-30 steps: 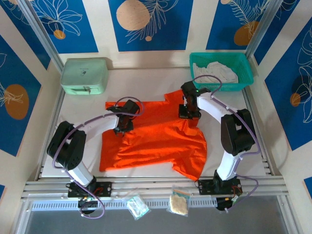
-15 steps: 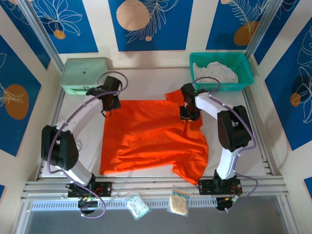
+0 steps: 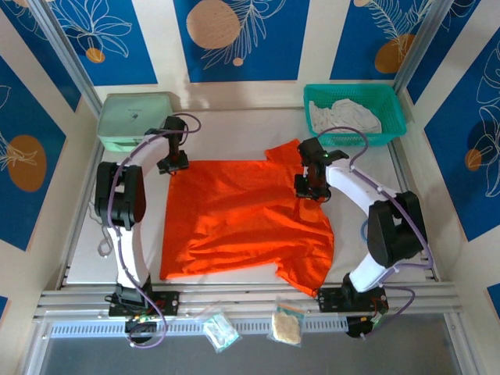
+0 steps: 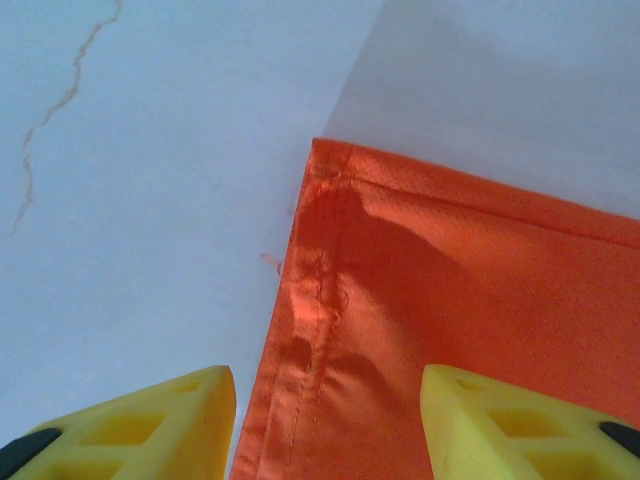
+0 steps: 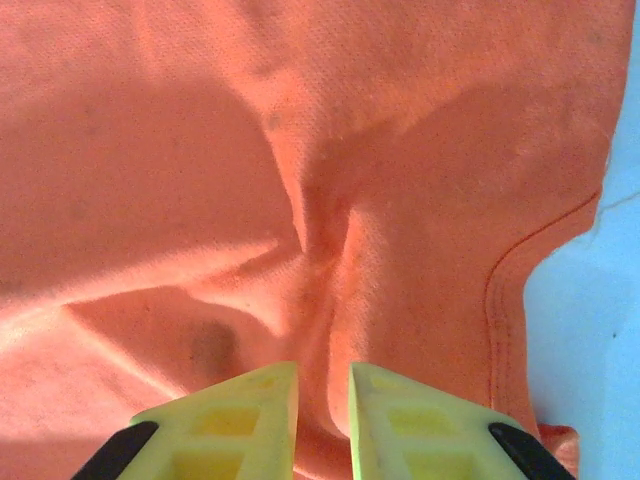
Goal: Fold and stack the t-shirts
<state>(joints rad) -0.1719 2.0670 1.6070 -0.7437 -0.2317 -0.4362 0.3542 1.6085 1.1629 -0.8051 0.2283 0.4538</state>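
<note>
The tee [image 3: 242,215] spread on the worktop [image 3: 234,133] is a loud plain orange with matching orange stitching at the hem, and the worktop is pale off-white with a thin tan squiggle on it. At the back right corner there's a teal mesh basket [image 3: 394,105] holding a white tee [image 3: 351,116], and at the back left a mint-green case [image 3: 134,117]. The walls [image 3: 156,39] are deep blue with white line-drawn leaves and tan-orange circles, split by cream stripes. The fingers [image 4: 150,420] are yellow with black bits.

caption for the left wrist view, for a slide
Left gripper, open, poised over the hemmed corner of the orange t-shirt on the white table.
</note>
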